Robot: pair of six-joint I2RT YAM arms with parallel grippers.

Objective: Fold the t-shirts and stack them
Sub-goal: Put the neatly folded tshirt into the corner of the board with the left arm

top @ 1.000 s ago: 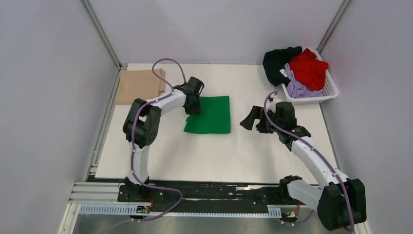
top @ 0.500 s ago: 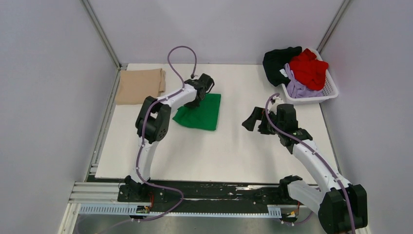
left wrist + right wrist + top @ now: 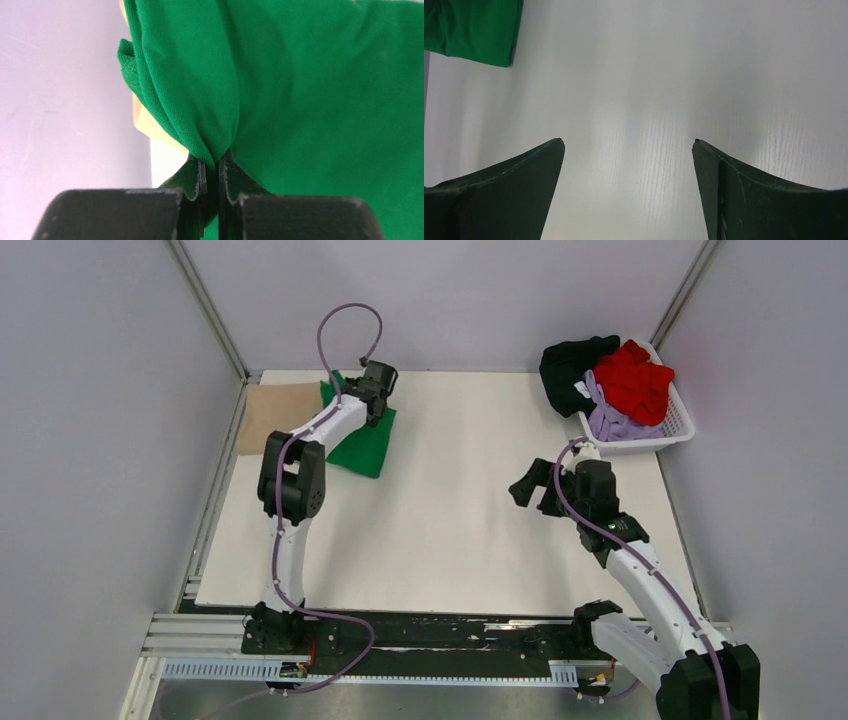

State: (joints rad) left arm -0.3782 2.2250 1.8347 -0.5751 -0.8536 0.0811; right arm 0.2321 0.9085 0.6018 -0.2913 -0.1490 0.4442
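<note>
Left wrist view: the green t-shirt (image 3: pixel 310 100) is seen bunched and clamped at a fold between the closed fingers of the left end effector (image 3: pixel 212 167). From above, the shirt is shown at the far left of the table (image 3: pixel 450 540), its edge meeting the folded tan t-shirt (image 3: pixel 275 415); a second earlier it was lying flat nearer the middle. The right end effector (image 3: pixel 528 485) is held wide apart over the table, well away. A black t-shirt (image 3: pixel 570 365), red t-shirt (image 3: pixel 635 380) and lavender t-shirt (image 3: pixel 610 422) are heaped in the white basket (image 3: pixel 680 428).
</note>
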